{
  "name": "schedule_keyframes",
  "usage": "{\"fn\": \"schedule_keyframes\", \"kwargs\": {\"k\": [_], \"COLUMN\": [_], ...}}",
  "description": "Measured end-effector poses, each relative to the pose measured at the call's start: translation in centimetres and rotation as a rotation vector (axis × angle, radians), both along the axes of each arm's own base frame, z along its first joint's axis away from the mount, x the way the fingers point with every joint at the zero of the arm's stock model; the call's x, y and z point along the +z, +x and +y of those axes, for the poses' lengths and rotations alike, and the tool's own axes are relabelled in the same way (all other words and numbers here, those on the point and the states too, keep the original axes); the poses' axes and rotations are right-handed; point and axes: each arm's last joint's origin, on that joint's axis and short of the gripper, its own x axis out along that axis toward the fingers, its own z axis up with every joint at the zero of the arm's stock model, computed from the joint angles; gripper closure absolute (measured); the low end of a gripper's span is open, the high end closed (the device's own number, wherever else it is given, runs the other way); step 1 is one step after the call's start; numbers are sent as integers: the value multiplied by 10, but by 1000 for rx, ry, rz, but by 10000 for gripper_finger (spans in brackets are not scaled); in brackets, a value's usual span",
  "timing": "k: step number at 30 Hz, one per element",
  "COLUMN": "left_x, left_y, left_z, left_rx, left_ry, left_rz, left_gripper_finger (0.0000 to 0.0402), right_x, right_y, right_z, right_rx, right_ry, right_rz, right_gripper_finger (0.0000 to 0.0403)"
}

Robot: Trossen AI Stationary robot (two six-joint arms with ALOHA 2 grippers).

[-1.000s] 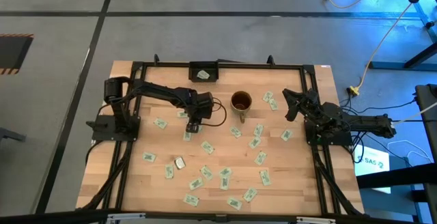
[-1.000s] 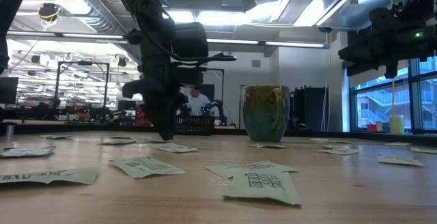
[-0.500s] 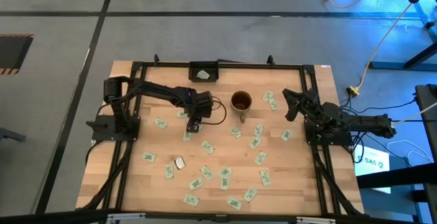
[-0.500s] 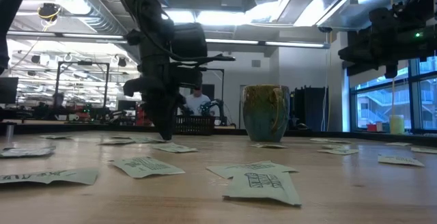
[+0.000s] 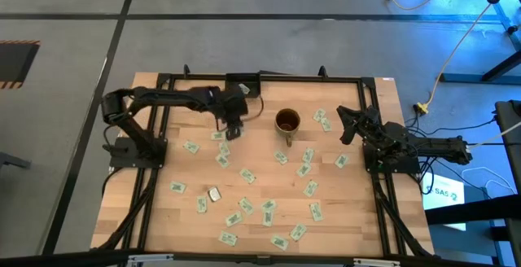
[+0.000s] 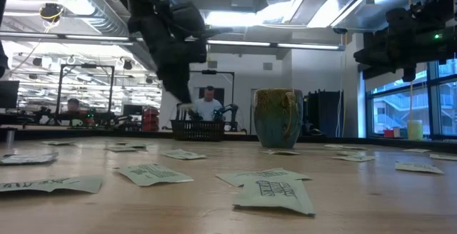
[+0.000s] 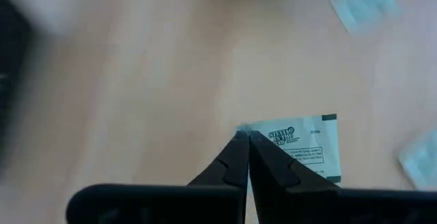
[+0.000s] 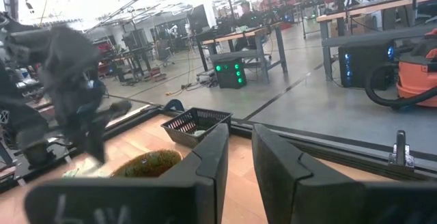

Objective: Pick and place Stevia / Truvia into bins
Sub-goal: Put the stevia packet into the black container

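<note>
The left gripper point(image 7: 244, 136) pinches a Stevia sachet point(image 7: 307, 147) by its corner, lifted above the table point(image 5: 358, 218) between the black tray point(image 5: 242, 85) and the mug point(image 5: 286, 121). The right gripper point(image 5: 345, 126), fingers spread, waits beside the mug.

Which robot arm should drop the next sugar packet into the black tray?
The left one, I think. Its end effector is shut on a packet and hangs near the black tray. The right end effector is open, holds nothing, and waits past the mug.
</note>
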Motion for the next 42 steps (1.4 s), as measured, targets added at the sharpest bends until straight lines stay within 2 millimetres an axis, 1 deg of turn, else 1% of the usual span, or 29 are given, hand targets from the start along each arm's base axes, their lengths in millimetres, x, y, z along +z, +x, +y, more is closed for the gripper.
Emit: {"fn": "schedule_keyframes", "kwargs": {"k": [3, 6, 10, 15, 18, 20, 24, 29, 34, 42], "left_x": [14, 27, 34, 22, 12, 4, -14, -28, -32, -33], "left_y": [-4, -7, -10, -15, -17, -17, -15, -15, -16, -22], "left_z": [18, 38, 60, 78, 88, 94, 100, 107, 112, 119], "left_rx": [180, 317, 456, 554, 658, 698, 715, 772, 795, 797], "left_ry": [72, 165, 221, 247, 227, 201, 176, 162, 175, 146], "left_rz": [-87, -193, -287, -253, -231, -223, -174, -160, -153, -161], "left_gripper_finger": [398, 398, 398, 398, 398, 398, 398, 398, 398, 394], "right_x": [0, 0, 0, 0, 0, 0, 0, 0, 0, 0], "right_y": [0, 0, 0, 0, 0, 0, 0, 0, 0, 0], "right_z": [0, 0, 0, 0, 0, 0, 0, 0, 0, 0], "right_rx": [0, 0, 0, 0, 0, -7, -9, -9, -9, -9], "right_ry": [1, 1, 2, 1, 0, 0, -1, -1, -1, 2], "right_rz": [-1, -1, -2, -1, 0, 0, 1, 1, 2, -1], "right_gripper_finger": [331, 331, 331, 331, 331, 331, 331, 331, 331, 331]}}
